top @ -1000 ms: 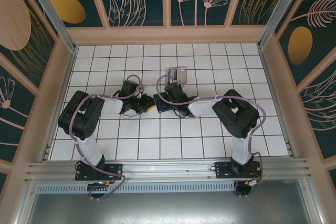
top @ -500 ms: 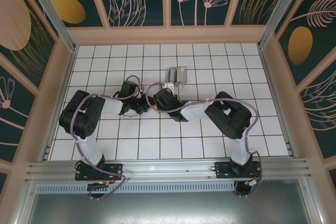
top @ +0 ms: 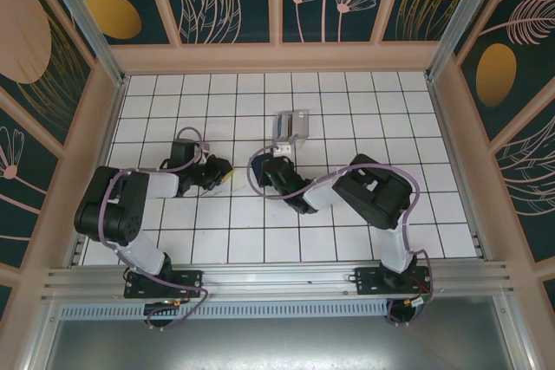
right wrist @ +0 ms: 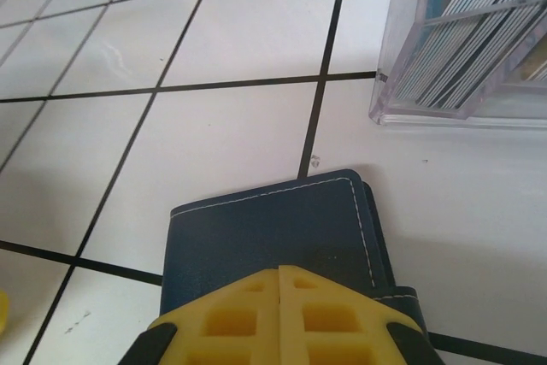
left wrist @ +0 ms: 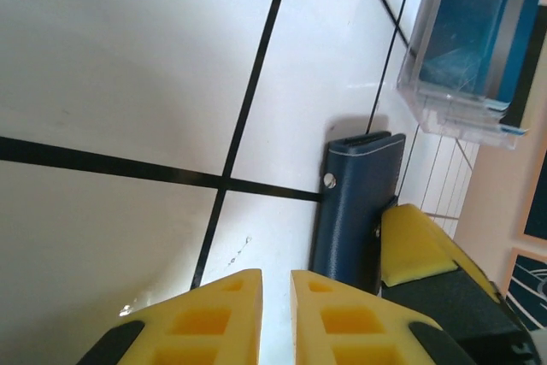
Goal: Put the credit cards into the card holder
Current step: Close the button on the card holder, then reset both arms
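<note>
1. Card holder (right wrist: 273,232) lies folded shut on the white tiled table (right wrist: 214,134).
2. Credit cards (right wrist: 487,14) stand on edge in a clear box (right wrist: 397,57) just beyond the holder.
3. Right gripper (right wrist: 279,278), fingers pressed together, sits over the holder's near edge; whether it pinches it, I cannot tell.
4. Left gripper (left wrist: 275,279) hovers beside the holder, its fingers a narrow slit apart with nothing between.

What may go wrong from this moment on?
The wallet lies folded shut with the right pincer shut over it; a push may slide it on the smooth tiles instead of opening it. The clear box with the cards stands close by, so a sliding wallet might knock it.
</note>
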